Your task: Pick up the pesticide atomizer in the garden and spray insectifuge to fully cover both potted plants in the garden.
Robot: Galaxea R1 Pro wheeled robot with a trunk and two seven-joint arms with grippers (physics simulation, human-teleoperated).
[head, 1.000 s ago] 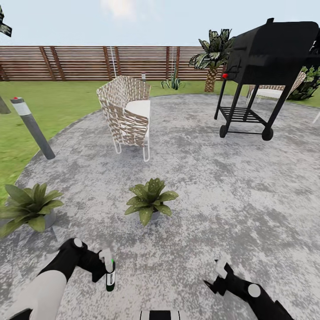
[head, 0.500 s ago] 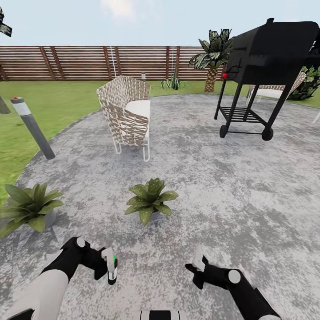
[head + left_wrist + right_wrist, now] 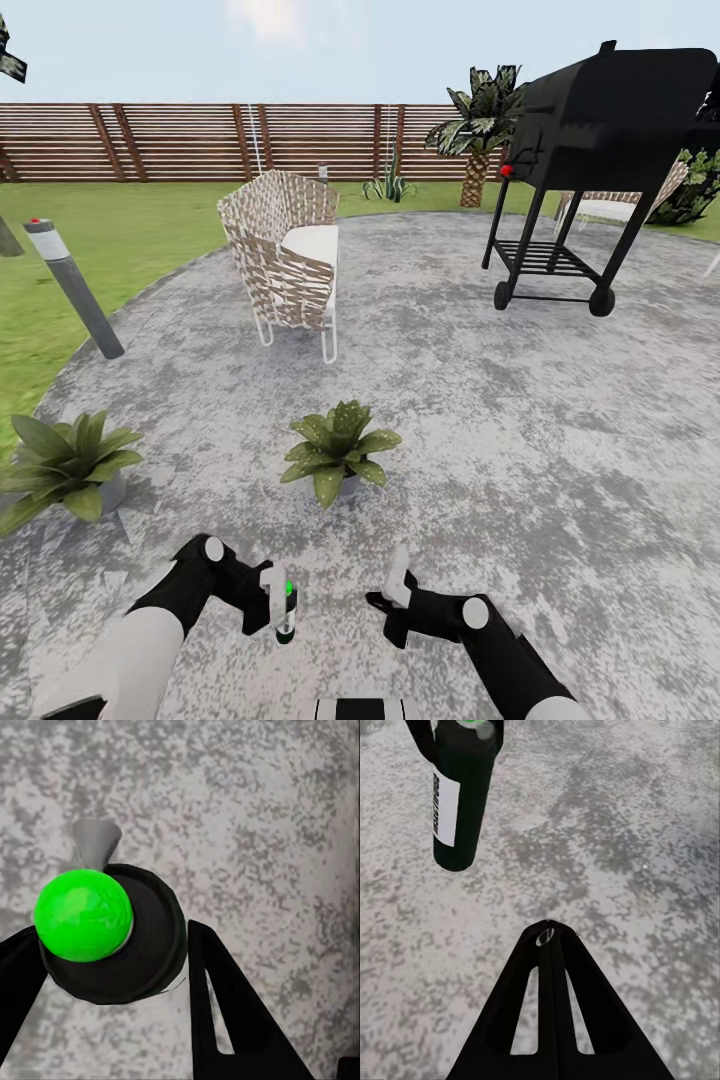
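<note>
Head view has my left tool clamped on the pesticide atomizer, lifted off the paved patio, so I judge the pick-up part done. From the left wrist camera I look down on the bottle's top, its green spot lit, with a dark finger pressed against each side. My right tool sits just beside the bottle, across a small gap, and in the right wrist camera its fingers meet at the tips with nothing between them, closed and empty; the bottle hangs ahead of it. Ahead of the left tool, and near it, is one potted plant; the other potted plant lies off to the left tool's outer side, by the lawn edge. I see spray droplets on the first but none on the second, so I reckon only the second still needs covering. My next job, I think, is to bring the bottle and my closed right tool together, to press the button on the bottle's top.
</note>
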